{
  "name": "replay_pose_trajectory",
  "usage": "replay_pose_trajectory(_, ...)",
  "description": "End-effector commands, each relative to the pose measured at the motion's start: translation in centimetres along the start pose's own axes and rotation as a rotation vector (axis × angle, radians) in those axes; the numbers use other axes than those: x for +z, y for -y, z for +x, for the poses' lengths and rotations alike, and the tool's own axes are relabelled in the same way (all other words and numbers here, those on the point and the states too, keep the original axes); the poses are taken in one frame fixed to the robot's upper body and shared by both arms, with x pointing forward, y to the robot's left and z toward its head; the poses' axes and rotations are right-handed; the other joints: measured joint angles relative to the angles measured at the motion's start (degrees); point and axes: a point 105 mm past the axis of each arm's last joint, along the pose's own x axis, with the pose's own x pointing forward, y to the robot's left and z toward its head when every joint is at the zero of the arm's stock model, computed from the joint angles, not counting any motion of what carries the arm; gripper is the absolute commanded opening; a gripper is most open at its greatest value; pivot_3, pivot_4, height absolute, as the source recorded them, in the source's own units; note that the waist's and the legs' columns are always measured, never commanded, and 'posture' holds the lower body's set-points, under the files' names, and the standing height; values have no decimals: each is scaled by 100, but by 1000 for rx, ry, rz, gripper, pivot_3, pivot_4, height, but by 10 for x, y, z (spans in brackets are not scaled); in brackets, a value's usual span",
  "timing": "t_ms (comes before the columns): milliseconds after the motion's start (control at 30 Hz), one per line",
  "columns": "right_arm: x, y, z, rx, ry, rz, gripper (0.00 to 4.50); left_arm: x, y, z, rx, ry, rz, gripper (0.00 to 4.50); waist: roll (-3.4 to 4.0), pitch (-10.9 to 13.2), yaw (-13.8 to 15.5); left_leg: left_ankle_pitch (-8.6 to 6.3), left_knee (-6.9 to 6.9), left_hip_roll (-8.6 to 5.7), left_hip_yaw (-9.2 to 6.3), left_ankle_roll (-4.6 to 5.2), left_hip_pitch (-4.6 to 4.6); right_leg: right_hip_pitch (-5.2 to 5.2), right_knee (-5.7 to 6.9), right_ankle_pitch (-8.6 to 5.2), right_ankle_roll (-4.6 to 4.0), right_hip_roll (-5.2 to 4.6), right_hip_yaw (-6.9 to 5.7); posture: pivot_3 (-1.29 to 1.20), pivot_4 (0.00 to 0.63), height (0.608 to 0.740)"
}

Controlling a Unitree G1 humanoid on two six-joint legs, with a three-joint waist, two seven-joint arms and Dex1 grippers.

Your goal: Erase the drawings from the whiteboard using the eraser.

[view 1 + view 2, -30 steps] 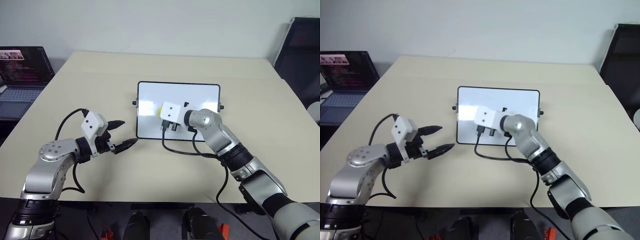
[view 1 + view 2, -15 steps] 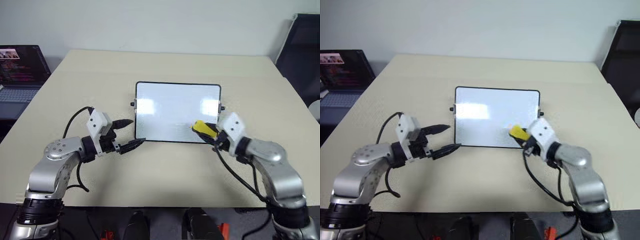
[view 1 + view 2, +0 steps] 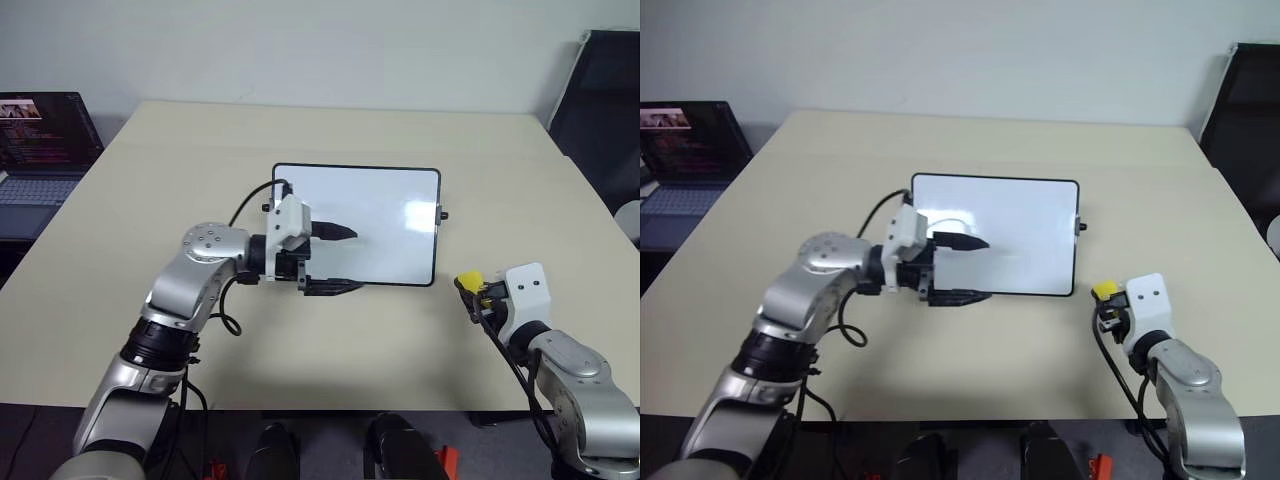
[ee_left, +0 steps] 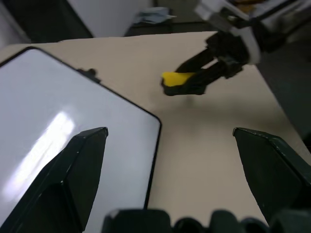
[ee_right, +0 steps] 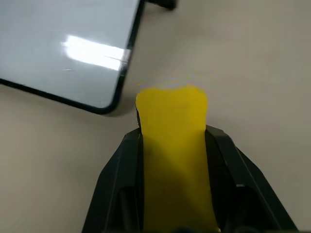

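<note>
Beige tabletop (image 3: 300,130) carries the clean whiteboard (image 3: 385,215); laptop (image 3: 45,150) off its left; left fingers (image 3: 335,233) spread over the whiteboard, right fingers (image 5: 221,145) clamp the eraser (image 5: 172,131) beside it.

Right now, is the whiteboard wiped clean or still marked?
Clean, as far as the views show. The whiteboard surface is plain white with only glare; no strokes visible. The left gripper covers part of its left side, so that patch cannot be checked.

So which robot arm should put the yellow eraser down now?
The right one, probably. The right gripper already pinches the eraser beside the whiteboard, which looks wiped clean. The left gripper hangs open over the board.
</note>
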Motion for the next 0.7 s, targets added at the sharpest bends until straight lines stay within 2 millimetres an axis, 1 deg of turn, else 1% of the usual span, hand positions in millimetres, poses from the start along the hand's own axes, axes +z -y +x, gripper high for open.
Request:
replay_pose_trajectory(33, 7, 11, 5, -74, 9, 64, 1320, 5, 3, 13, -99, -1, 98, 4500, 0, 0, 3, 0, -1, 0, -1, 0, -1, 1, 0, -1, 2, 0, 0, 0, 150, 740)
replay_pose_trajectory(100, 7, 21, 9, -123, 0, 100, 1320, 0, 6, 21, -139, -5, 128, 4500, 0, 0, 7, -1, -2, 0, -1, 1, -3, 1, -1, 6, 19, 0, 1, 0, 150, 740)
replay_pose_trajectory(133, 7, 30, 11, -167, -2, 130, 1320, -2, 8, 28, -157, 0, 141, 4500, 0, 0, 17, -1, -2, 0, -1, 1, -3, 2, -2, 12, 32, 0, 1, 0, 150, 740)
replay_pose_trajectory(200, 4, 39, 13, -189, -21, 142, 1320, -4, 11, 39, -189, 11, 168, 4500, 2, 1, 26, -1, -1, -1, 0, 1, -5, 3, -3, 13, 33, 0, 2, 0, 150, 740)
replay_pose_trajectory(367, 0, 46, 17, -189, -43, 141, 1320, -10, 11, 51, -201, 14, 186, 4500, 3, 1, 32, -1, 0, -1, -2, 2, -5, 3, -1, 13, 34, 0, 1, 0, 150, 740)
replay_pose_trajectory(533, -4, 45, 21, -158, -60, 157, 1320, -4, 10, 59, -192, 43, 183, 4500, 4, 1, 17, 0, 0, -1, -2, 2, -4, 3, 0, 14, 37, 1, 3, 0, 150, 740)
replay_pose_trajectory(600, -5, 47, 23, -160, -60, 159, 2039, -5, 10, 58, -184, 37, 181, 4500, 5, 1, 17, 0, 0, -1, -2, 2, -4, 4, 0, 15, 38, 1, 3, 0, 150, 740)
replay_pose_trajectory(633, -5, 48, 24, -165, -57, 157, 2183, -6, 10, 58, -175, 35, 182, 4500, 5, 1, 17, 0, 0, -1, -2, 2, -4, 4, 0, 15, 38, 1, 3, 0, 150, 740)
replay_pose_trajectory(700, -4, 52, 24, -175, -48, 148, 2923, -4, 8, 58, -143, 47, 184, 4500, 5, 1, 21, 0, 0, -1, -3, 3, -4, 5, 0, 15, 38, 1, 3, 0, 150, 740)
